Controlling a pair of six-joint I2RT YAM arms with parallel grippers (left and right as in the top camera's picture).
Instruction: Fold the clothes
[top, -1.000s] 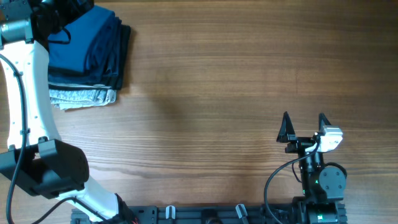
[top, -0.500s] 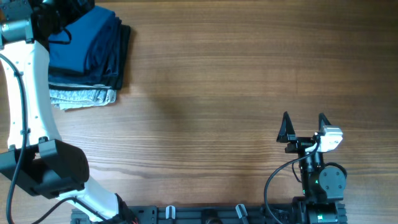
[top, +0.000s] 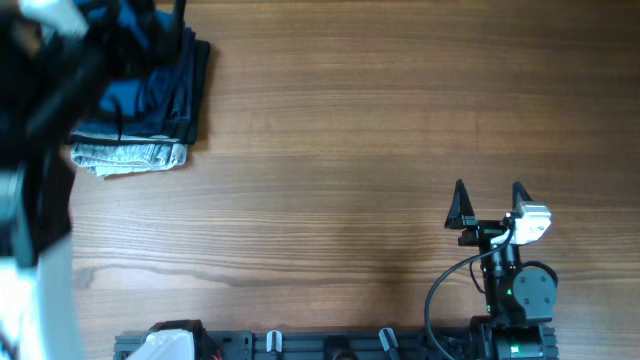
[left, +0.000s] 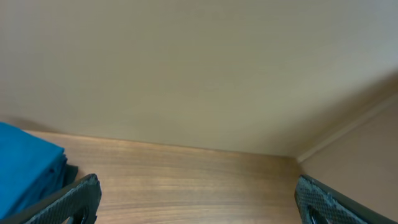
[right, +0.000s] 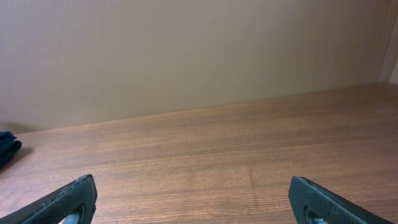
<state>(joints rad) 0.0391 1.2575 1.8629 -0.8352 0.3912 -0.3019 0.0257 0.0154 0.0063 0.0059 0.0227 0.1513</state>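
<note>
You see blue T-shirt (top: 128, 97) folded atop pile (top: 130, 155), far-left corner of bench (top: 350, 130). Your left hand (left: 196, 196) spread wide, empty, near shirt. Right hand (top: 488, 195) wide, empty, near-right edge.

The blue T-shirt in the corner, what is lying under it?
Under the blue T-shirt lie dark folded pieces and, lowest, a light grey speckled one. The blurred left arm hides the pile's left side.
</note>
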